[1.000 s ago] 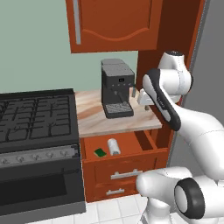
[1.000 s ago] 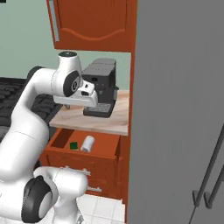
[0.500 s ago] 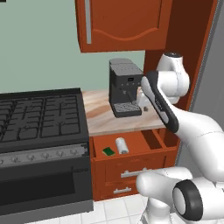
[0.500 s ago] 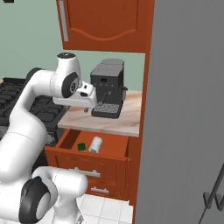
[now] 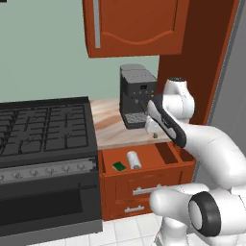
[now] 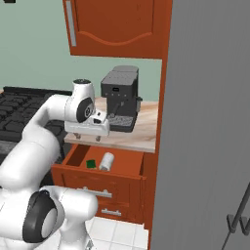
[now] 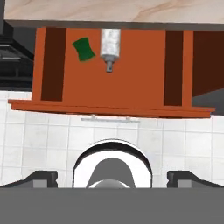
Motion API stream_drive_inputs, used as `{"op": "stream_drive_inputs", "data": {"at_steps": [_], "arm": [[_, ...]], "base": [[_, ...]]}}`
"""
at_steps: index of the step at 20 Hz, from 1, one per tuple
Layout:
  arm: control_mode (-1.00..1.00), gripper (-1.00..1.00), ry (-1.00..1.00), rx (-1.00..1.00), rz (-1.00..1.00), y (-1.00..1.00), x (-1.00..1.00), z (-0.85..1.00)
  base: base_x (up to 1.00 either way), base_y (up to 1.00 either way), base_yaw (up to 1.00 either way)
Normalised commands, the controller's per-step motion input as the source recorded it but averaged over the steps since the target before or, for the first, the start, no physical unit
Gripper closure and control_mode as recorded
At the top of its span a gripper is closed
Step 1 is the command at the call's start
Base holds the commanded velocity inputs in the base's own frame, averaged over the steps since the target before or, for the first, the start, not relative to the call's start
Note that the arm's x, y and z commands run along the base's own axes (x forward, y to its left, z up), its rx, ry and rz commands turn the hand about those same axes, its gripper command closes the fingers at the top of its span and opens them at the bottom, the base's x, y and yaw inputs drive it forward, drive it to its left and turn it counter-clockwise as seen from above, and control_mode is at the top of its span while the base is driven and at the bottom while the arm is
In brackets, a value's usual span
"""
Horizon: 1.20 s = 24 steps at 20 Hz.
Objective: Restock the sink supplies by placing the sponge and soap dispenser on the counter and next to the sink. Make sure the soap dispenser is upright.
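two base cameras look forward and down from behind the arm, left and right, sharing the open reddish-brown wood drawer (image 5: pixel 144 161) (image 6: pixel 105 163), which the hand camera views straight down, closer (image 7: pixel 113 70).

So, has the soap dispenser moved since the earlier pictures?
No. The soap dispenser lies beside the sponge in the open drawer, as before.

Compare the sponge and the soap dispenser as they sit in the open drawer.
The sponge is green, flat and squarish; the soap dispenser is whitish and cylindrical with a narrow grey pump. The sponge is clearly smaller than the soap dispenser. The sponge rests flat, while the soap dispenser lies on its side, not upright. Both lie side by side, apart, in the open drawer under the counter.
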Motion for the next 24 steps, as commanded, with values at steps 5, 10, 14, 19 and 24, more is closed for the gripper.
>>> {"op": "stream_drive_inputs", "data": {"at_steps": [5, 10, 14, 19, 24], "arm": [[-1.00, -1.00, 0.09, -0.05, 0.00, 0.43, 0.28, -1.00], [-1.00, -1.00, 0.01, 0.00, 0.00, 0.36, 0.21, -0.94], [-1.00, -1.00, 0.00, 0.01, 0.00, 0.04, 0.43, -0.66], [-1.00, -1.00, 0.00, 0.01, 0.00, 0.00, 0.50, -0.32], [-1.00, -1.00, 0.02, 0.01, 0.00, 0.00, 0.55, -0.26]], "base": [[0.00, 0.00, 0.00], [0.00, 0.00, 0.00], [0.00, 0.00, 0.00], [0.00, 0.00, 0.00], [0.00, 0.00, 0.00]]}}
